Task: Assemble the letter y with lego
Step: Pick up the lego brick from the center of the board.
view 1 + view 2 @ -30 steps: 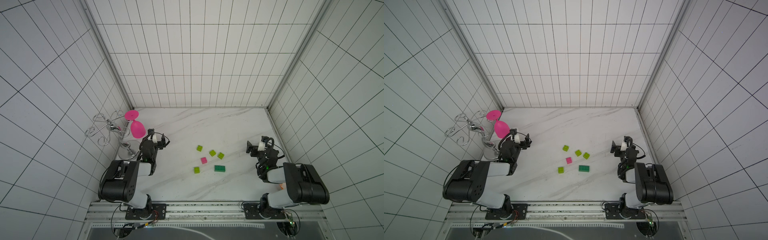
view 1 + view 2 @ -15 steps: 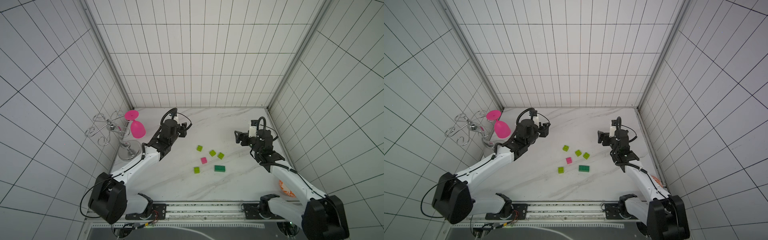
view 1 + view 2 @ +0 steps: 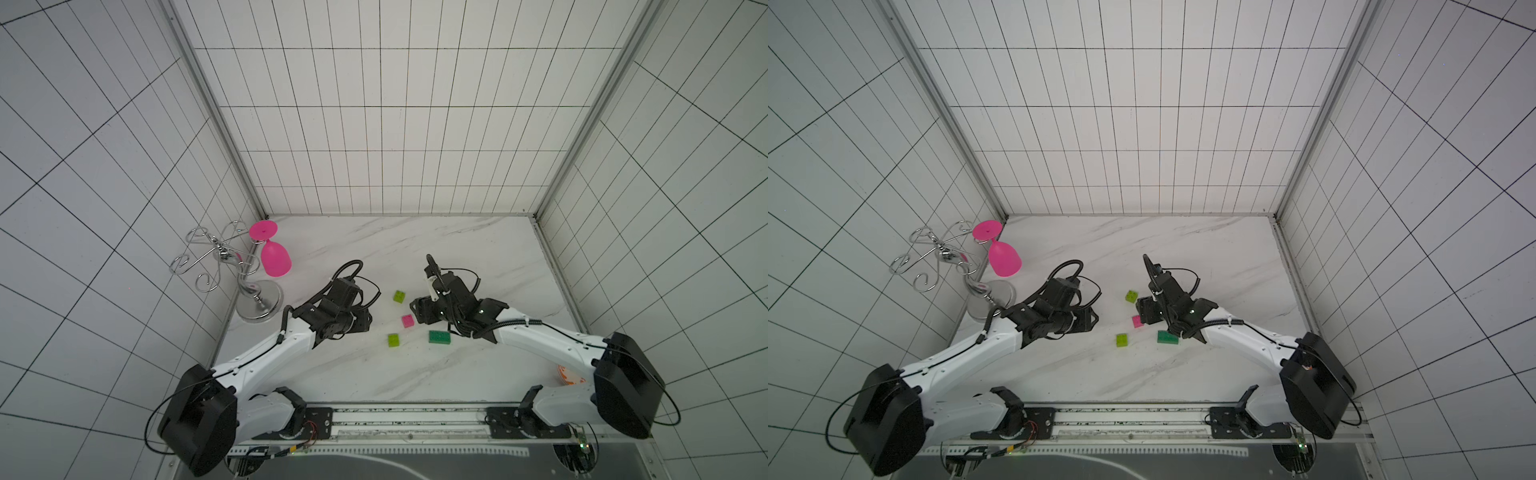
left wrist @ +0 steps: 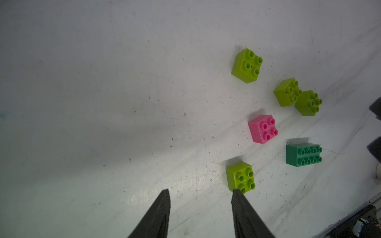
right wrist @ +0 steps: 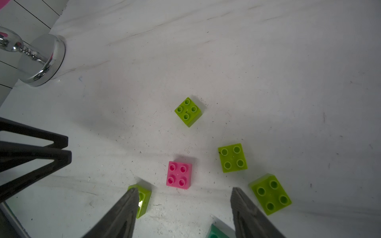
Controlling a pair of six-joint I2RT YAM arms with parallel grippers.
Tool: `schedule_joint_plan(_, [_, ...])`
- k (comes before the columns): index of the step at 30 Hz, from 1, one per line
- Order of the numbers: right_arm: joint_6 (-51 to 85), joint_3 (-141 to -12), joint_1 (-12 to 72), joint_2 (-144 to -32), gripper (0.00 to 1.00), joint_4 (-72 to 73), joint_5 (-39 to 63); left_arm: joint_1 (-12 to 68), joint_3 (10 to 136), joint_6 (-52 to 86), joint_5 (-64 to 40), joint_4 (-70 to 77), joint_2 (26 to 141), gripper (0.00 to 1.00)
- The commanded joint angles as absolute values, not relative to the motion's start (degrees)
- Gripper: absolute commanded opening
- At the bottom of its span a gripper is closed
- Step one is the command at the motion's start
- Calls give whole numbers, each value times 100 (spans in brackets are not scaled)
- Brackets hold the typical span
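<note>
Reach step; nothing joined yet. Six lego (image 5: 232, 157) loose mid-bench (image 3: 374, 374), dark green brick (image 3: 439, 336) at pink brick's (image 3: 407, 321) 4 o'clock. Left claw (image 4: 200, 191), right claw (image 5: 184, 189): half-parted, empty, seemingly hovering. Next: descend, pinch one brick.

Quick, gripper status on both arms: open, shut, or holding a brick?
Left gripper: open, fingers apart, holding nothing.
Right gripper: open, fingers apart, holding nothing.
</note>
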State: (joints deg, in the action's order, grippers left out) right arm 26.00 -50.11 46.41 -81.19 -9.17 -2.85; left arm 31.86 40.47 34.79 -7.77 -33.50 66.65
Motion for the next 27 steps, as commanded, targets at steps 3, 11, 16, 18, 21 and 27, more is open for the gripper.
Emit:
schedule_joint_plan(3, [2884,-5989,4758,-8566,61,-1587,-184,2906,3943,3668,-1217,-3816,6346,51])
schedule_joint_plan(11, [2905,-6439,4992,-9220,60,-2273,-97,2635,3755,3524,-1431,-4104,5904,48])
schedule_joint_plan(16, [2909,-6548,5019,-9472,63,-2531,-211,2626,3736,3471,-1492,-4051,5903,49])
schedule_joint_plan(18, [2905,-6559,5026,-9567,63,-2525,-217,2621,3742,3454,-1503,-4015,5925,49])
schedule_joint_plan(21, [2912,-6576,5053,-9691,63,-2533,-306,2619,3752,3408,-1512,-3997,5950,49])
schedule_joint_plan(27, [2886,-6590,5075,-9878,61,-2383,-277,2582,3742,3322,-1533,-3978,6004,50])
